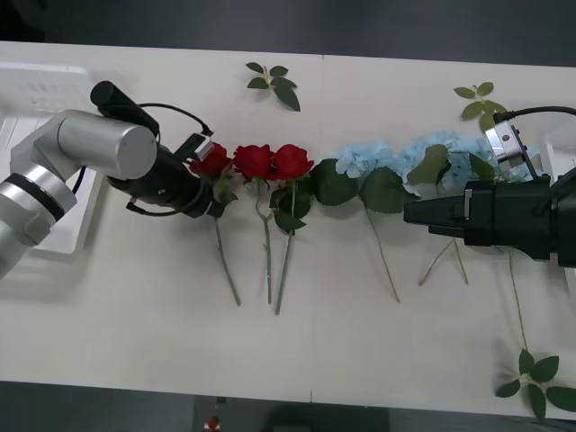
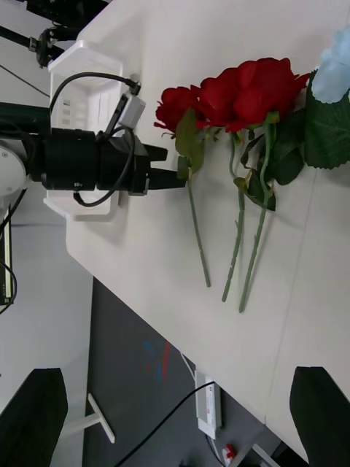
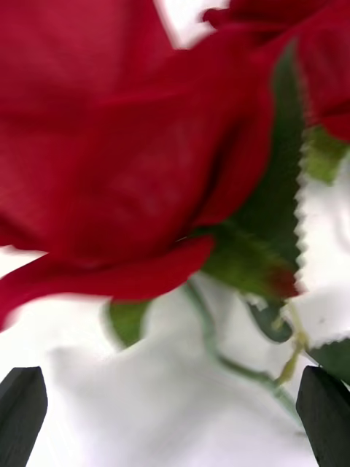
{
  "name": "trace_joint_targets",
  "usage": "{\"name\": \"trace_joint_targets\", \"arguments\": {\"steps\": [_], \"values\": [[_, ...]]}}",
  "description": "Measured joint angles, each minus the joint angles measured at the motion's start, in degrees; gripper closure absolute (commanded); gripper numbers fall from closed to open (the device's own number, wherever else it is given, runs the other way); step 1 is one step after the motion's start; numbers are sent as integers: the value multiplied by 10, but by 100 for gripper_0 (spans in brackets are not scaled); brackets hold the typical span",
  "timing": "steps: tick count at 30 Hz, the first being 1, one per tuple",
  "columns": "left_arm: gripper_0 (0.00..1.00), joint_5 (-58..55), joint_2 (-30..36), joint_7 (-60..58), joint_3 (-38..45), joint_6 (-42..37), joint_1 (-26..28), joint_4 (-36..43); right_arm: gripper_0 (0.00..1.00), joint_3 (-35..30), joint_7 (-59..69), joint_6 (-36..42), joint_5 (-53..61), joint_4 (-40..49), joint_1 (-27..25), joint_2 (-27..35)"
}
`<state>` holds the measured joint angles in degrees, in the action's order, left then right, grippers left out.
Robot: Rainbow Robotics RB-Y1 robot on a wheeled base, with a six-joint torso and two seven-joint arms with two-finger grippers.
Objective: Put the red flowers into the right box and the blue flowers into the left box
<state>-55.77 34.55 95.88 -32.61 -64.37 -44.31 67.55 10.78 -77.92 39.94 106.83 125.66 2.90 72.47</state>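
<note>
A white worktop is seen from above, with flowers laid in a row across its middle. At the far left edge a white ribbed tray, the left box, is partly hidden behind the left arm. At the far right edge a pale rim, probably the right box, is just glimpsed.

The blue flowers are spread right of centre, their fluffy pale heads and broad dark leaves overlapping, thin stems trailing toward the robot. The red flowers are lined up left of centre, three blooms touching side by side.

The left gripper is placed at the leftmost rose, just under the bloom where a leaf joins the stem; its black fingers are held apart, nothing clamped. The right gripper is poised over the blue flowers' leaves, its fingers also spread.

The roses are judged very light, with soft blooms easily crushed and thin, springy stems (likely wire-cored). A hold on the bare stem just below the head is judged safest, since neighbouring leaves may snag and drag the other roses along.
</note>
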Motion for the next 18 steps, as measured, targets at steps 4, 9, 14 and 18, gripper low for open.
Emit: {"name": "trace_joint_targets", "arguments": {"steps": [4,9,14,18], "values": [[0,2,-20,0,0,26,0,-15,11,0,0,0,2,0,0,9],[0,18,-47,-1,0,65,-7,-45,11,0,0,0,3,0,0,25],[0,18,-52,-1,-9,94,-15,-57,11,0,0,0,5,0,0,26],[76,28,-52,-2,-24,122,-16,-57,11,0,0,0,10,0,0,26]]}}
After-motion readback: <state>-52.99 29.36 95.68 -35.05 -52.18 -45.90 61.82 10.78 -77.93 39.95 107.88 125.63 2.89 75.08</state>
